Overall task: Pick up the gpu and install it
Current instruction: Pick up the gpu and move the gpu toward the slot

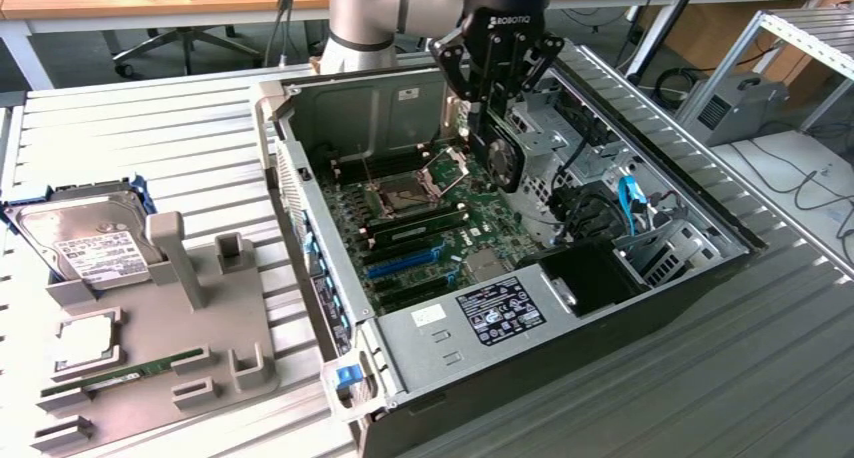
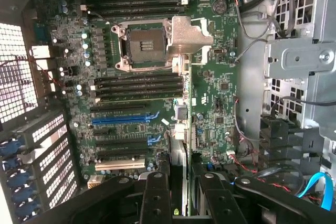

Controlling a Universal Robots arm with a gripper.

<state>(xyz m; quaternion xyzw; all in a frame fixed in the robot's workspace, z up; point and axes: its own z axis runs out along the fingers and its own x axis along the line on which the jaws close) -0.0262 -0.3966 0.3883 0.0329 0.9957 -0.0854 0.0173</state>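
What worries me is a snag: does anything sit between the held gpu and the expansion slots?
Nothing visible does. The gripper holds the gpu above the motherboard, and the expansion slots lie bare, no cable across them.

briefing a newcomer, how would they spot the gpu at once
Find the open black computer case in the middle. Above its green motherboard, the black end effector grips a green gpu card on edge. Its round black fan sets it apart.
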